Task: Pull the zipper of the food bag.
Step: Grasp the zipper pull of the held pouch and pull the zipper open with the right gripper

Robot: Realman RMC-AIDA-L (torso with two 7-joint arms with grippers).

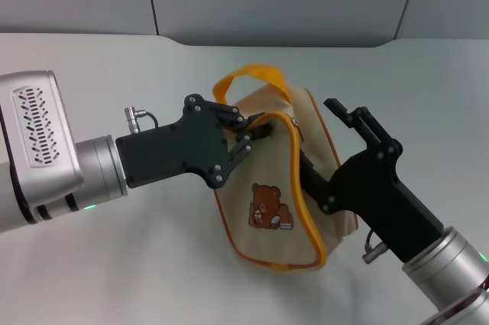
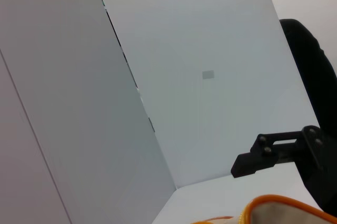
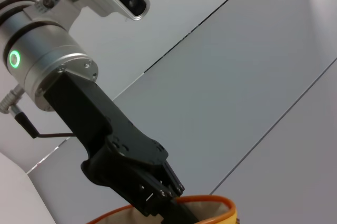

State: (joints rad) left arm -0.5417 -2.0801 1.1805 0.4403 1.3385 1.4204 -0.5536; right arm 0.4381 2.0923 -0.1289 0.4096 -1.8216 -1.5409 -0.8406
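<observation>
**Food bag between two pincers, zipper end gripped**

Item 1, food bag: beige canvas pouch with orange piping; stands on the white desk near the middle of the head view; brown bear picture on the side facing the camera; orange loop handle arching up at its far end; the bag's upper edge also shows in the left wrist view and the right wrist view.

Item 2, zipper: yellow-orange track curving from the bag's top down its near side toward the bottom corner; its upper end lies at the tips of the left pincer; the small silver pull tab can be made out just right of them.

Item 3, left pincer: black, reaching in from the robot's left; fingertips drawn together, pinched on the top end of the zipper at the bag's upper edge; little or no gap visible between them; seen again from the right wrist view, tips pressed down onto the orange rim of the bag.

Item 4, right pincer: black, coming up from the lower right of the head view; one finger stands free above and beside the bag's right side, the other runs against the bag's right wall; jaws spread wide, with the bag's right flank between or against them; whether it clamps the fabric cannot be told; one finger also shows in the left wrist view.
</observation>
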